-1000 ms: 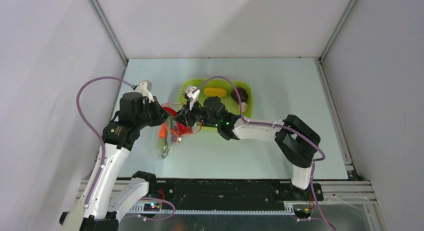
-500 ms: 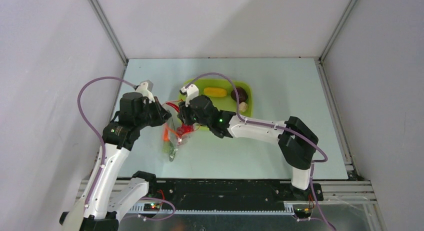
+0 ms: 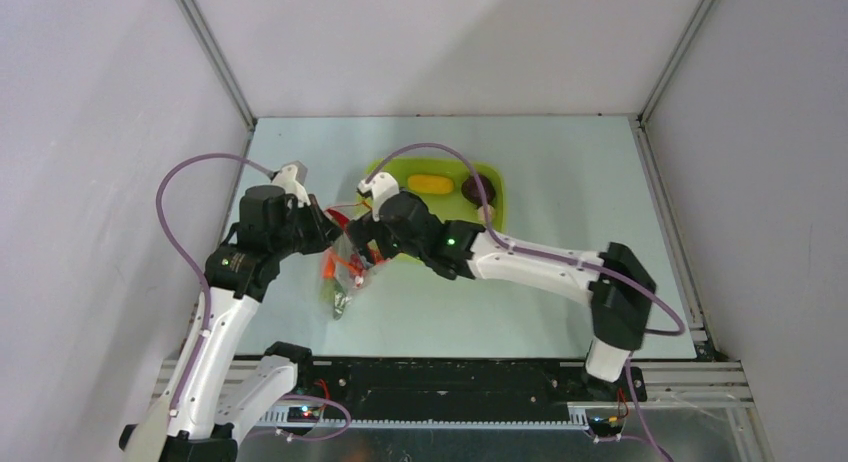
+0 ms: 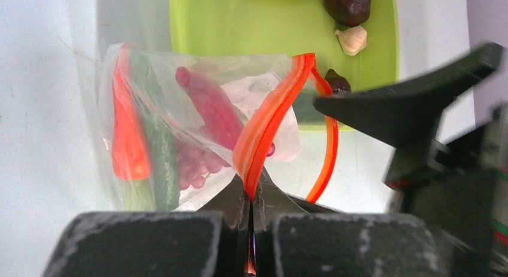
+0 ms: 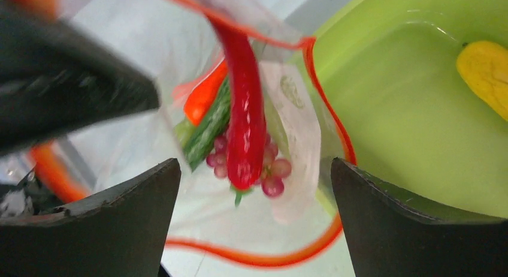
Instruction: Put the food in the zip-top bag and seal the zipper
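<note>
roughly halfway — carrot [image 4: 126, 139], cucumber [image 4: 159, 151], grapes [image 4: 191, 166], chili [image 5: 242, 109] bagged; lemon [image 3: 432, 184], ball [image 4: 347, 4], garlic [image 4: 352, 40] wait in the tray [image 4: 239, 25]. left gripper [image 4: 250, 211] pinches the open zipper [image 4: 269, 121], right gripper [image 5: 254, 166] gapes empty.

Most likely a robotics lab test cell, not a home: a pale table [image 3: 560, 172] boxed in by blank grey panels [image 3: 440, 42] on metal struts [image 3: 215, 57], a black mounting rail [image 3: 450, 377] with loose wiring [image 3: 320, 410] along the near edge, and plastic toy food [image 3: 432, 183] on the table.

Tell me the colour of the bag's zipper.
The zipper is orange-red; clearest in the left wrist view.
</note>
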You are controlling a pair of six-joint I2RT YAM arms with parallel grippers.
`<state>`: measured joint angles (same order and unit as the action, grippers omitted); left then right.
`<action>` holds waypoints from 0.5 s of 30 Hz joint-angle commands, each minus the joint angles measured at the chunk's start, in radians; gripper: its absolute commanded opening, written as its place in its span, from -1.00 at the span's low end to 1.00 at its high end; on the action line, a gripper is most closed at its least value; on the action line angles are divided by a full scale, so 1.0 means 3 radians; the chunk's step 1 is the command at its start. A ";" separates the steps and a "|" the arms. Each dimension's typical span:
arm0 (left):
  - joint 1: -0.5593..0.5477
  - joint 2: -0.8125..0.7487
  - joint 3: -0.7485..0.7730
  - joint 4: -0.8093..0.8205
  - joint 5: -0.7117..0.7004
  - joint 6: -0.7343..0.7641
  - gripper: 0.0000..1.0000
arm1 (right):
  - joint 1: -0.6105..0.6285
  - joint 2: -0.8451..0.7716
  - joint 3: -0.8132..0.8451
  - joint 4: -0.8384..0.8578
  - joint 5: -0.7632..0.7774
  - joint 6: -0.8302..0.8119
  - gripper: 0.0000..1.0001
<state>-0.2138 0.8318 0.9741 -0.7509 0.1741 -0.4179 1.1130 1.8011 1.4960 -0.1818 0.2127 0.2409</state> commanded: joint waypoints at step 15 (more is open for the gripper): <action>-0.0006 0.0014 0.0021 0.0209 0.0113 0.0009 -1.00 | -0.1140 -0.0930 -0.0639 -0.0114 -0.0180 0.0083 0.99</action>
<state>-0.2138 0.8471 0.9741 -0.7383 0.1890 -0.4179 0.8375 1.4715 1.3022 -0.1326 0.1738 0.2367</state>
